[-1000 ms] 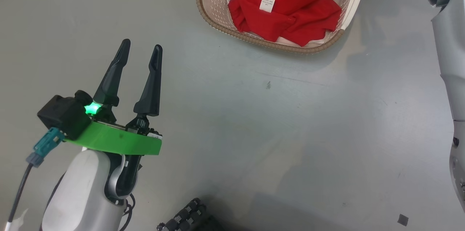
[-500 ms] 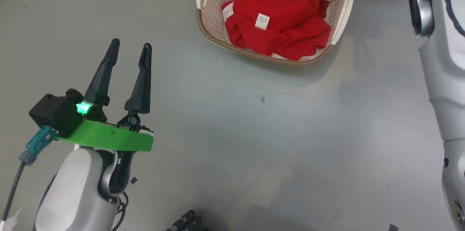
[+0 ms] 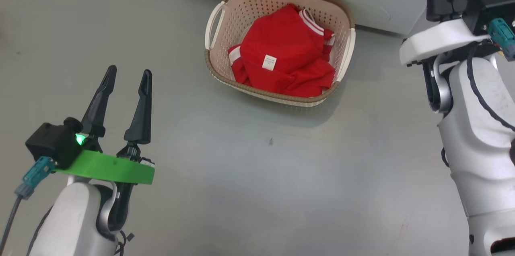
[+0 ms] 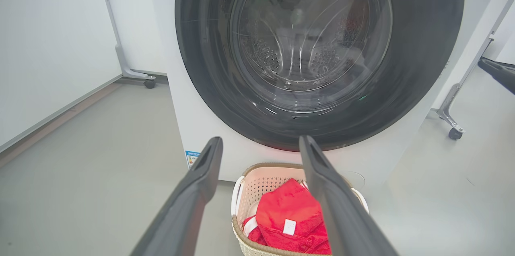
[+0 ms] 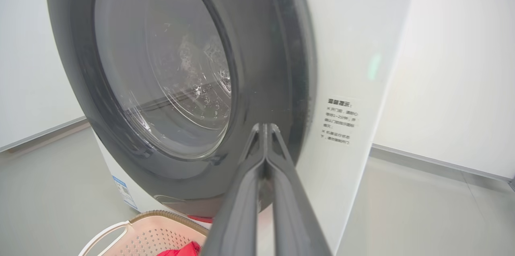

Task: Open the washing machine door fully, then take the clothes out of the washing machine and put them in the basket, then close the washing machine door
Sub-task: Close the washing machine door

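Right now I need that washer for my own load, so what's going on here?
The robot seems to be finishing a laundry unload. The red clothes lie in the basket on the floor in front of the washing machine, and the washing machine door looks shut. Its right gripper is shut, pointing at the door's rim; contact can't be judged. Its left gripper hangs open over the floor, holding nothing.
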Available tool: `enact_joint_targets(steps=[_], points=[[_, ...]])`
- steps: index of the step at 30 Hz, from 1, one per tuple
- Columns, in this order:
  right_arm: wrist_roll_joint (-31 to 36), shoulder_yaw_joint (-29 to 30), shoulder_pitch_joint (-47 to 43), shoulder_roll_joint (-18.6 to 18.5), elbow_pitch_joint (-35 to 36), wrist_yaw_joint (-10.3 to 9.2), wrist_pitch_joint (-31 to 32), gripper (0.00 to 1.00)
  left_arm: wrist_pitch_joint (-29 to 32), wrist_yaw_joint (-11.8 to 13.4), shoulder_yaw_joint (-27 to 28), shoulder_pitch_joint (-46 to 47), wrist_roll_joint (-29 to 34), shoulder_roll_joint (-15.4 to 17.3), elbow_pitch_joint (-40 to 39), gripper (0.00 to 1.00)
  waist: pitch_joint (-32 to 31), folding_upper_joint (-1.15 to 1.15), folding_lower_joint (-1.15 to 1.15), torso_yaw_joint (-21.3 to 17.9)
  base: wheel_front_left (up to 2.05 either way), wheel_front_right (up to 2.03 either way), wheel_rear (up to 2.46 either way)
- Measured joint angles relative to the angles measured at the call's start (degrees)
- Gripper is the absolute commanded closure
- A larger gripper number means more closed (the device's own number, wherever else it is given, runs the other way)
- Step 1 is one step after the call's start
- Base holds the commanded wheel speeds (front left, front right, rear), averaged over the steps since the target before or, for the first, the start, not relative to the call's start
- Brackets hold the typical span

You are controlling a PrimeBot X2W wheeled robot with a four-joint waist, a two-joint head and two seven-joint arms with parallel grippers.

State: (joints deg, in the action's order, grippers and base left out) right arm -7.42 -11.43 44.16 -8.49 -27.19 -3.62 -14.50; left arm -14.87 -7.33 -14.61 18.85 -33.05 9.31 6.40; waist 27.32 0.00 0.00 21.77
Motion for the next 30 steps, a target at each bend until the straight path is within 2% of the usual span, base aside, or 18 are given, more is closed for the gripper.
enact_joint_targets(steps=[17,30], points=[[-4.7,7.6,-24.3,2.3,9.9,-0.65,0.0,1.00,0.0,0.0,3.3,-12.2,2.5,2.5,0.9,0.00,-13.0,0.00,0.00,-8.0,0.00,0.00,0.00],[-5.2,8.7,-33.8,3.4,16.4,-0.53,0.0,1.00,0.0,0.0,4.0,-16.3,3.4,2.6,-0.5,0.00,-18.3,0.00,0.00,-13.8,0.00,0.00,0.00]])
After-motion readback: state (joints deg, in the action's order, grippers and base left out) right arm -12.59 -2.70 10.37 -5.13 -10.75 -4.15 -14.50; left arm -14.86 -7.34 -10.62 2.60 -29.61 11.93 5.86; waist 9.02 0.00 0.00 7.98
